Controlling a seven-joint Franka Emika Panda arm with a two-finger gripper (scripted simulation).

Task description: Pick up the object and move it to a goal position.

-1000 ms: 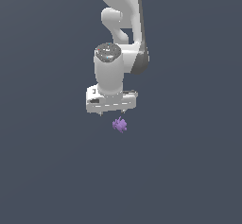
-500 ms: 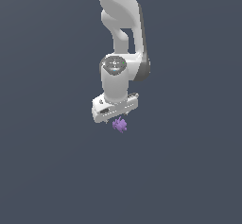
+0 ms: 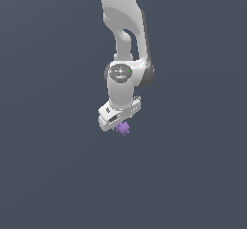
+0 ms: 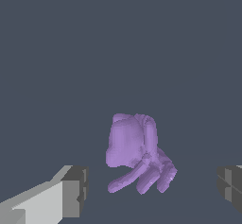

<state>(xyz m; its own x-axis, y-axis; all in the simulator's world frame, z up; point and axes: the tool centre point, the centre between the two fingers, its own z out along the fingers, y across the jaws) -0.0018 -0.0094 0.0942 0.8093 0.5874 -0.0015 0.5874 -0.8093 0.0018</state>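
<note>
So far nothing is grasped: the gripper hangs spread wide, its fingers either side of the object, apart from it. Closing, lifting and carrying remain.

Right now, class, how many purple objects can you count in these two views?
1. The purple object lies just under the gripper in the exterior view; in the wrist view it sits between the open fingers. Nothing else purple shows.
</note>
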